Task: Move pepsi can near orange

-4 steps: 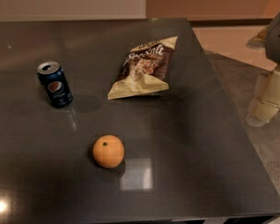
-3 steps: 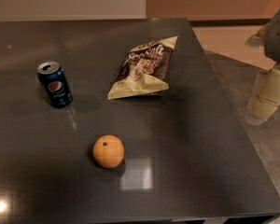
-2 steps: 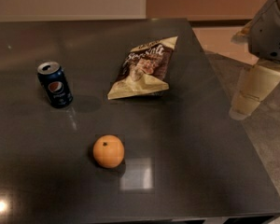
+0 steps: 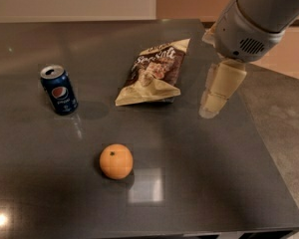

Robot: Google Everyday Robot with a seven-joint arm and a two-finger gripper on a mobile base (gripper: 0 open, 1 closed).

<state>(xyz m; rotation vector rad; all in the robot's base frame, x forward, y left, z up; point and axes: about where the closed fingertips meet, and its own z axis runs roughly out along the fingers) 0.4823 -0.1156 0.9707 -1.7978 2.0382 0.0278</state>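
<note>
The pepsi can (image 4: 59, 89) stands upright on the left side of the dark table (image 4: 199, 183). The orange (image 4: 116, 161) lies in front of it, toward the table's middle, a can's height or two away. My gripper (image 4: 215, 101) hangs from the arm at the right, above the table's right part, to the right of the chip bag. It is far from the can and holds nothing I can see.
A brown-and-cream chip bag (image 4: 153, 74) lies at the table's middle back, between the can and my gripper. The table's right edge (image 4: 261, 138) drops to a speckled floor. Bright light spots reflect on the front of the tabletop.
My arm and gripper have moved left, from beyond the table's right edge to above its right part. The can, orange and chip bag have not moved.
</note>
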